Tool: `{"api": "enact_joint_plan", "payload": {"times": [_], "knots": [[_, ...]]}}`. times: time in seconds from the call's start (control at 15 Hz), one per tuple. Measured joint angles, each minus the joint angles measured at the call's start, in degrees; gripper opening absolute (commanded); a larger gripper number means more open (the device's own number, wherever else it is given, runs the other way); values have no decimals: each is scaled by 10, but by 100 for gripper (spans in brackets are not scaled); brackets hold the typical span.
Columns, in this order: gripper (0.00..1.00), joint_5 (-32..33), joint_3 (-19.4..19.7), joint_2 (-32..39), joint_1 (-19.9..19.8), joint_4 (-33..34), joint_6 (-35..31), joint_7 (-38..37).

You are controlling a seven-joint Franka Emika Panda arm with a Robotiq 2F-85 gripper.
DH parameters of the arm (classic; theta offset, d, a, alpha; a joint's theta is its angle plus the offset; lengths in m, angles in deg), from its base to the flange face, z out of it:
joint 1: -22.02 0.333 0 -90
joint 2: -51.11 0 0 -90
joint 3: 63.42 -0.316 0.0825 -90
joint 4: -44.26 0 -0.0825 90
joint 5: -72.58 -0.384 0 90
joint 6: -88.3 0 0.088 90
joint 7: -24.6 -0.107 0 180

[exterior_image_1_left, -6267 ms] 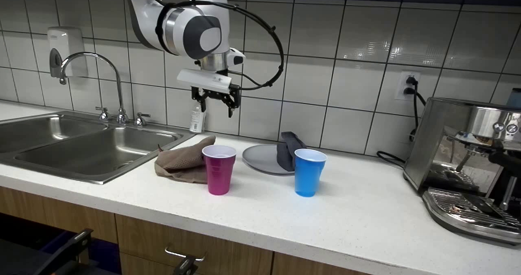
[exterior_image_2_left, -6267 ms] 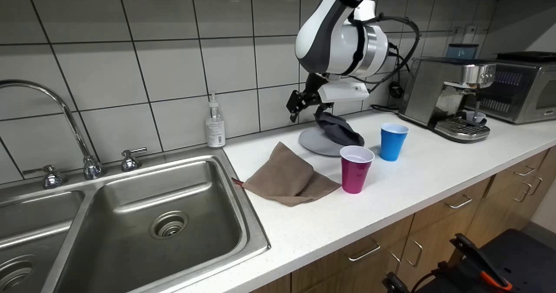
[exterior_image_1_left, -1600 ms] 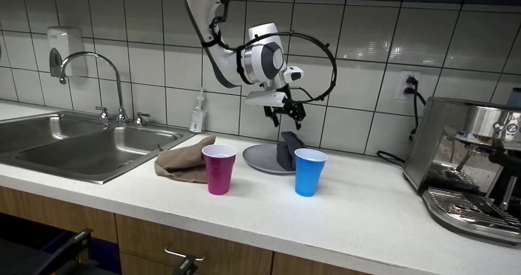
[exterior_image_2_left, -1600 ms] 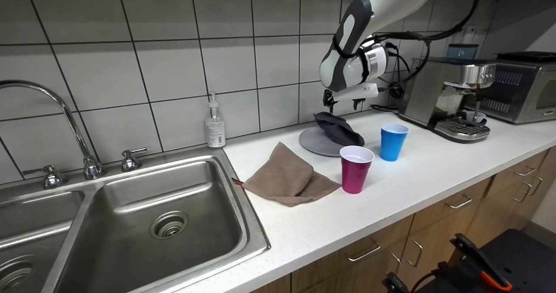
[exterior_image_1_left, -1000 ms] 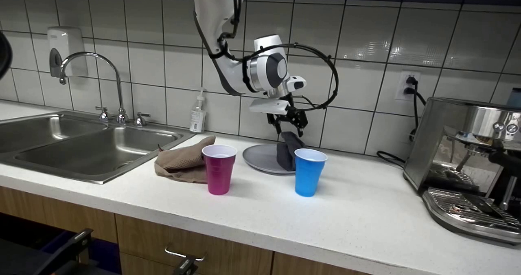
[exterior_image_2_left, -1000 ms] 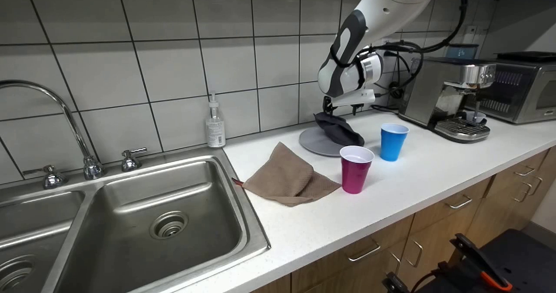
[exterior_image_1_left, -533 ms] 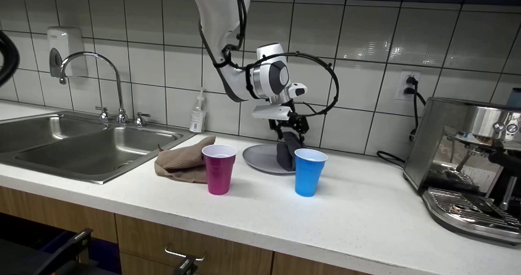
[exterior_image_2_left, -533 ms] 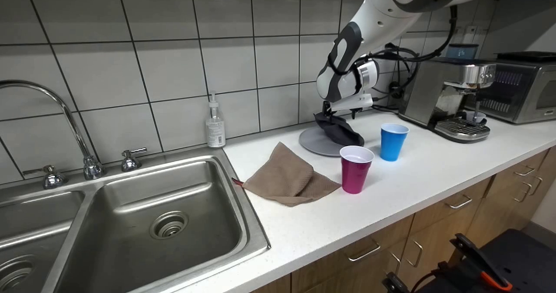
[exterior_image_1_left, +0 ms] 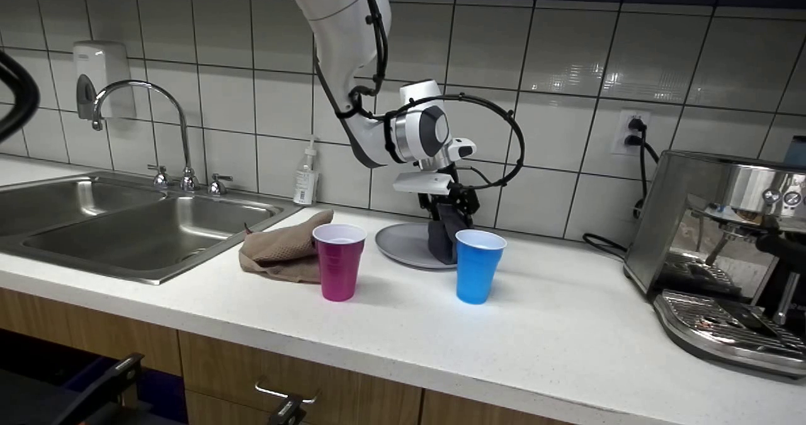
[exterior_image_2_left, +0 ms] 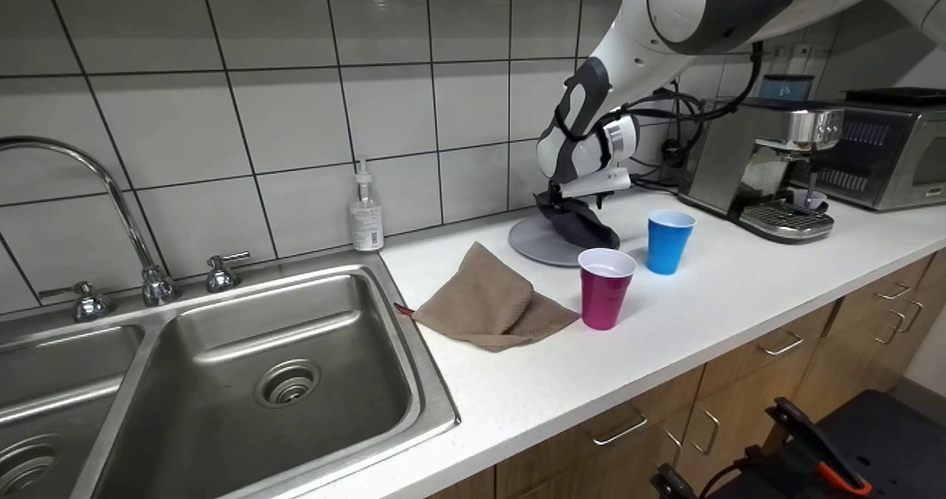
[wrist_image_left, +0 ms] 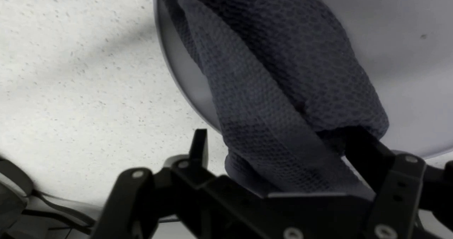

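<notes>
Gripper (wrist_image_left: 277, 140) is straddling dk grey cloth (wrist_image_left: 300, 62), fingers standing apart, not clamping. Cloth's lying bunched on grey plate (wrist_image_left: 407, 44), end poking past rim. Prob light, soft, grippy, unbreakable; raised fold btwn fingers is looking like best grab pt.

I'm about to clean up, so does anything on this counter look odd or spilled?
No spill shows. The dark cloth sits bunched on the gray plate, a slightly odd spot, since plates usually hold food.
</notes>
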State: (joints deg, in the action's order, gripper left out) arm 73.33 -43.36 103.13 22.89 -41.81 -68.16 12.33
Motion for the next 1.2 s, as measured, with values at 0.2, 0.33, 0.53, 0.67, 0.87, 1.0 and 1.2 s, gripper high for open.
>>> {"api": "enact_joint_plan", "payload": {"times": [0.2,0.33,0.53,0.67,0.87,1.0,1.2], "knots": [[100,0,0,14,-4,17,7,0],[100,0,0,22,-6,27,13,0],[66,0,0,32,-9,40,20,0],[49,0,-1,38,-11,47,22,0],[27,0,-3,39,-14,53,24,0],[11,0,-5,39,-15,55,25,0],[0,0,-7,39,-15,56,25,0]]}}
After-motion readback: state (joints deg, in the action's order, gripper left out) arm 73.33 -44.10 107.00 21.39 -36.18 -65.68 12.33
